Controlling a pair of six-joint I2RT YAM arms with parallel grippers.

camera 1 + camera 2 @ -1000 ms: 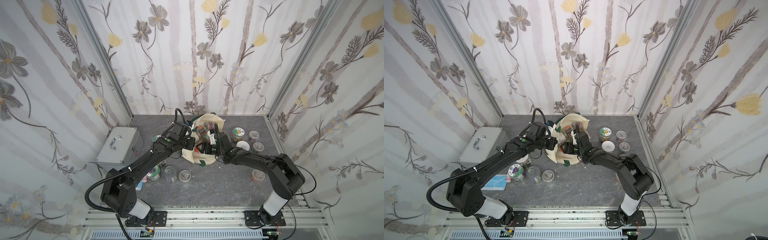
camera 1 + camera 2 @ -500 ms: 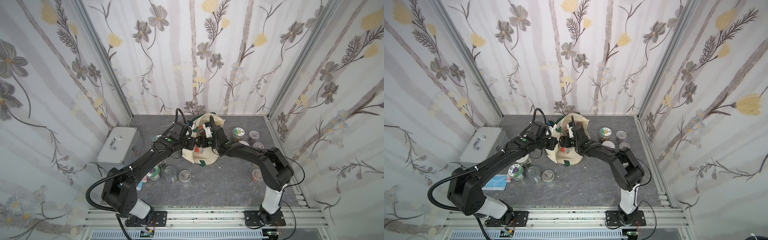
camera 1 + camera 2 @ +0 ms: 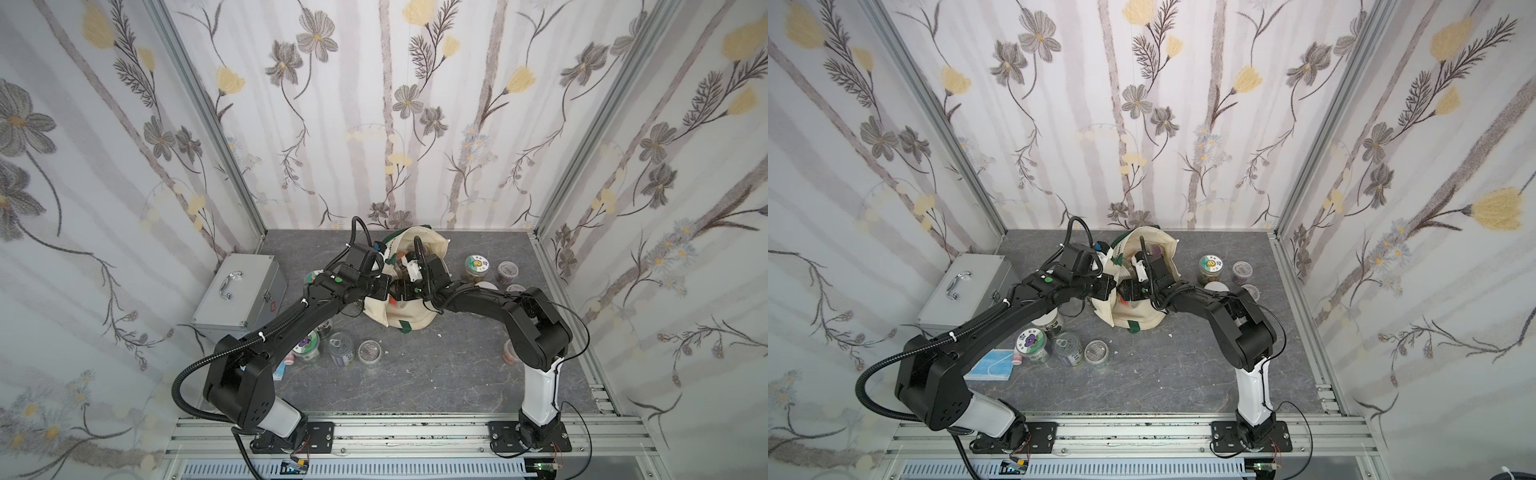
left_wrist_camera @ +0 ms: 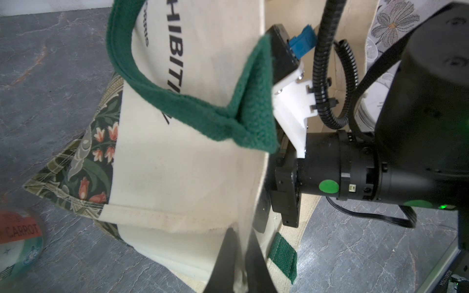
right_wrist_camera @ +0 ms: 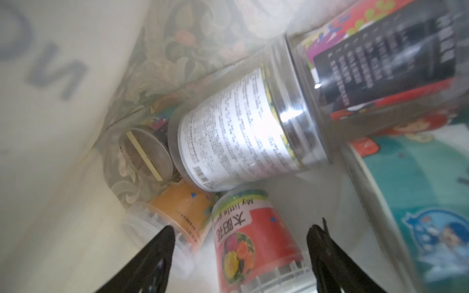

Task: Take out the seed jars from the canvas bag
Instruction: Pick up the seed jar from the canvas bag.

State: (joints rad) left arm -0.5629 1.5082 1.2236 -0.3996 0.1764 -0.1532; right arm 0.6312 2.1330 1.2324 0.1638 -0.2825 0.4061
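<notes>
Spanning the booth floor, the grey table [image 3: 415, 386] bears everything. Both black arms reach in from the front rail and meet over the middle. The case [image 3: 237, 295] sits shut at the table's left edge, handle up. The bag [image 3: 409, 313] slumps in the middle toward the back wall, its mouth gaping so that labels show inside in both top views. The left gripper [image 4: 241, 238] is pressed together on the bag's cream rim — canvas pinched between its fingers [image 4: 224, 261], near a folded green handle [image 4: 203, 109]. The right gripper [image 5: 241, 233] is down inside the bag, spread wide, a fingertip to each side of a red jar [image 5: 248, 243]; whether either touches it I cannot tell. Against the red jar lies an orange jar [image 5: 182, 210], and deeper in a white-labelled jar [image 5: 241, 142] and a dark-labelled jar [image 5: 380, 63], heaped at angles. Out on the table, just left of the bag's front by the left arm, stand a purple-lidded jar [image 3: 306, 345] and a clear-lidded jar [image 3: 369, 352]. Right of the bag stand a green-lidded jar [image 3: 477, 266] and a small clear jar [image 3: 508, 271], near each other. A lone jar [image 3: 510, 352] shows beside the right arm's elbow, well apart from the bag
</notes>
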